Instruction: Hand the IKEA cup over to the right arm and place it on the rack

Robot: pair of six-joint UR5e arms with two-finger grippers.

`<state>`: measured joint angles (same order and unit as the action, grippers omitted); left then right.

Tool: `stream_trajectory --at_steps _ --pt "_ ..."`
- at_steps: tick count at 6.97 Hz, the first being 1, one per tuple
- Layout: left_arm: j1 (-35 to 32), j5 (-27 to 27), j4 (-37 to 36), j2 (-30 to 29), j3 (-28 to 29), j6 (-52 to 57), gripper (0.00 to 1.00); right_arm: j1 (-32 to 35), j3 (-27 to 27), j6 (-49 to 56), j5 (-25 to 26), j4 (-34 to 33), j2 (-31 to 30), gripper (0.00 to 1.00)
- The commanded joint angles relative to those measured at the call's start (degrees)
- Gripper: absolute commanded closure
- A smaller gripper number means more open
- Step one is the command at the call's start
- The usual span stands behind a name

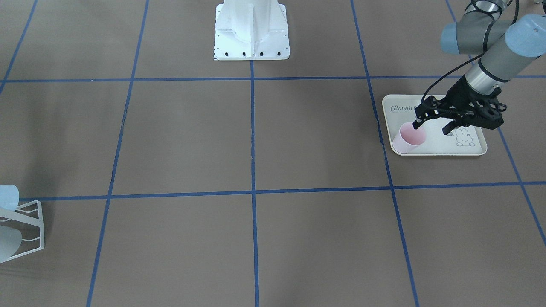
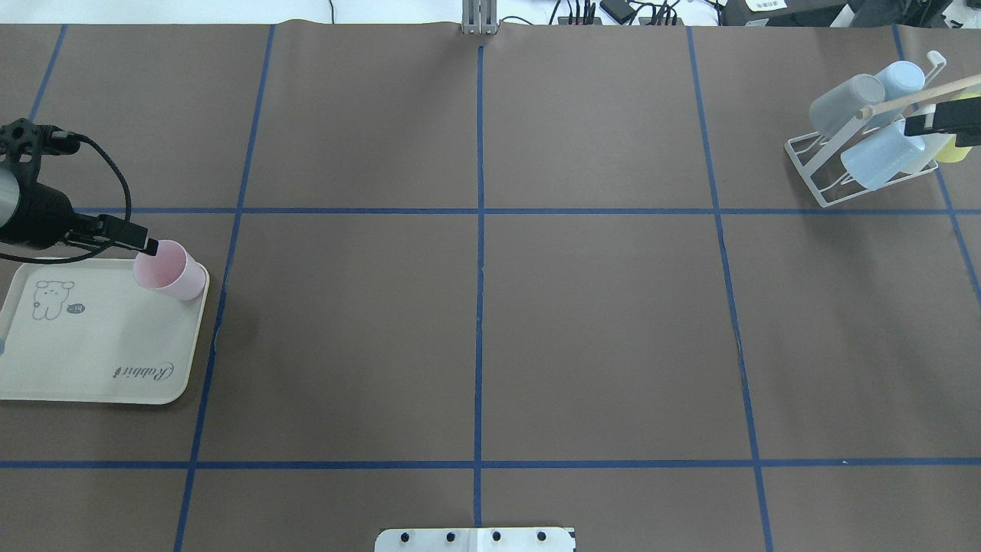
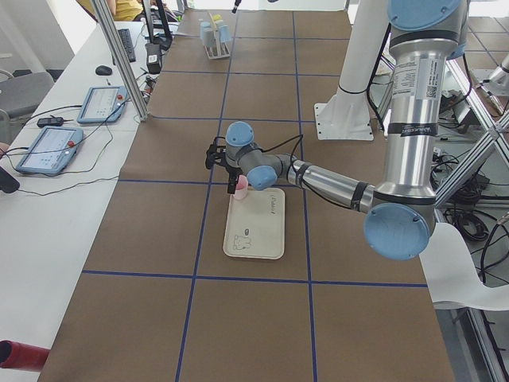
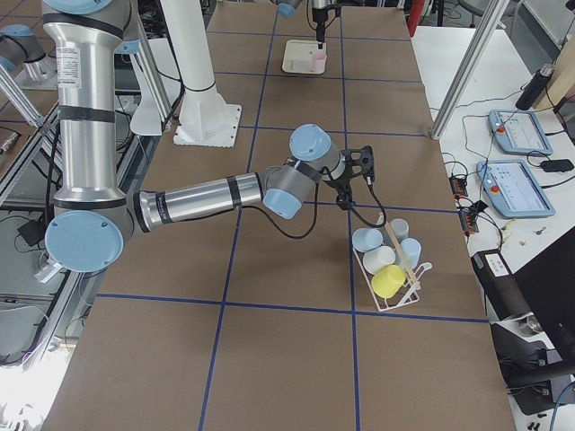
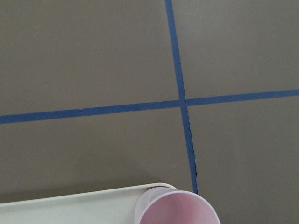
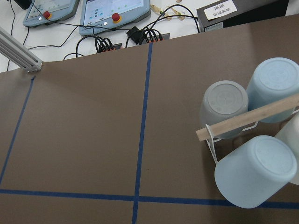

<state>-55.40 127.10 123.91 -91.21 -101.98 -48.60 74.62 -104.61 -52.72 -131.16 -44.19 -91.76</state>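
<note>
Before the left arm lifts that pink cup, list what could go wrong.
1. The pink plastic cup stands at the very corner of the cream rabbit-print tray; the open left gripper sits at its rim, so an off-centre close may tip it or push it off.
2. The white wire rack already holds several pale blue cups, so room looks tight and a neighbour could get knocked.

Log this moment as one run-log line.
left pincer open at pink cup rim | cup upright on tray | right pincer near rack, state unclear | handover not done
</note>
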Motion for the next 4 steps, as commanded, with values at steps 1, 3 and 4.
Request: stream_trajectory --at_steps 1,3,4 --pt "0.90 0.34 0.10 -0.89 1.78 -0.70 0.01 0.00 0.02 0.07 0.03 1.64 -1.05 0.00" --pt "3.18 0.25 0.28 -1.17 3.80 -0.71 0.02 0.00 0.02 0.07 0.03 1.91 -1.14 0.00" --pt "3.54 0.25 0.36 -1.17 4.68 -0.71 0.08 0.00 0.02 0.07 0.03 1.91 -1.14 0.00"
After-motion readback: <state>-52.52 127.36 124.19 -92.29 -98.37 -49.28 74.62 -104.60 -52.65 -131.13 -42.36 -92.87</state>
